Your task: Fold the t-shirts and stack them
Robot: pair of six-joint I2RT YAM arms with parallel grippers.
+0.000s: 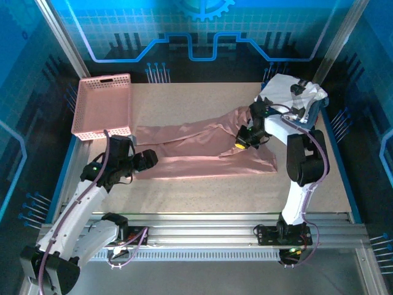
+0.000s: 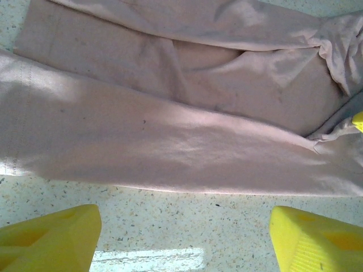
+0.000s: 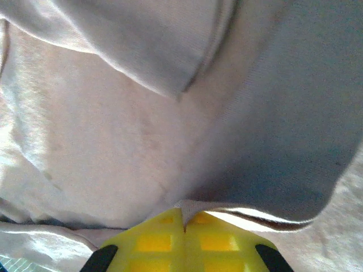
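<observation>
**Right tool** (image 3: 184, 229): fingers closed on a pinched fold of the pink shirt (image 3: 113, 141), with cloth bunched just above the tips. In the top view this hold sits on the shirt's right part and props up a ridge, probably so that side can be carried over for a fold.

**Left tool** (image 2: 181, 243): fingers wide apart and holding nothing. It is poised above the shirt's left end, apparently placed to take a second hold.

**Pink shirt:** lies stretched long across the middle of the surface, its left end near the basket (image 1: 101, 104).

**White shirt** (image 1: 288, 92): lies crumpled at the far right corner, apart from the working area, likely for later.

**Count:** two tools, two shirts plainly seen, one basket. Dark patches on the white heap may be print or another garment; I cannot tell which.
</observation>
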